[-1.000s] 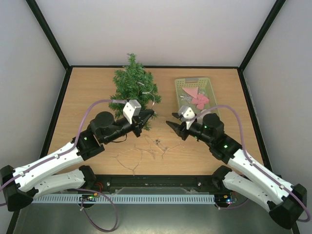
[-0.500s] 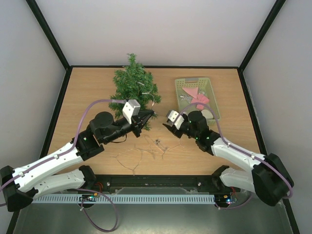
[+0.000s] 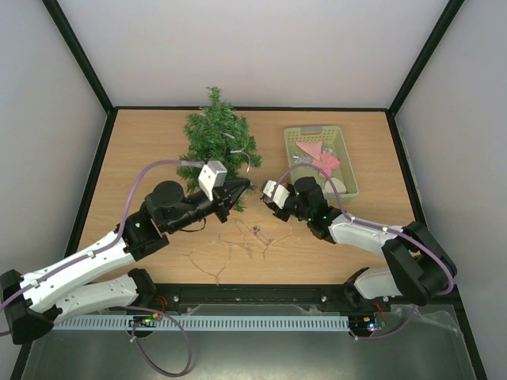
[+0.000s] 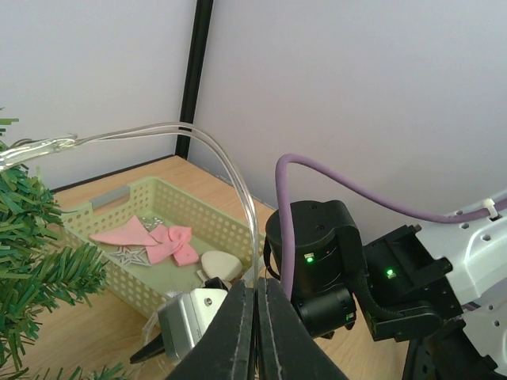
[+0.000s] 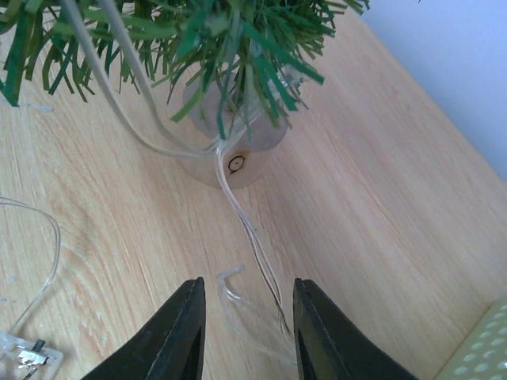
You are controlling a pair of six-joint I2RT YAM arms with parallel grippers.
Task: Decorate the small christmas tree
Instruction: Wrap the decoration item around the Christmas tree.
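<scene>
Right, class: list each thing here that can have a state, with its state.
small christmas tree: upright, wire draped on it.
clear wire: partly on the tree, rest loose on the table.
left gripper: shut on the clear wire.
right gripper: open, jaws either side of the clear wire.
basket: open-topped, holding a pink bow.

My wooden table (image 3: pixel 135 158) fills the middle of the top view, pale grain inside a dark rim. The small christmas tree (image 3: pixel 215 138) stands on its round base at upper centre-left. The pale green basket (image 3: pixel 314 129) sits at upper right, well apart from it. A clear wire (image 3: pixel 238 237) lies in loose loops at lower centre.
</scene>
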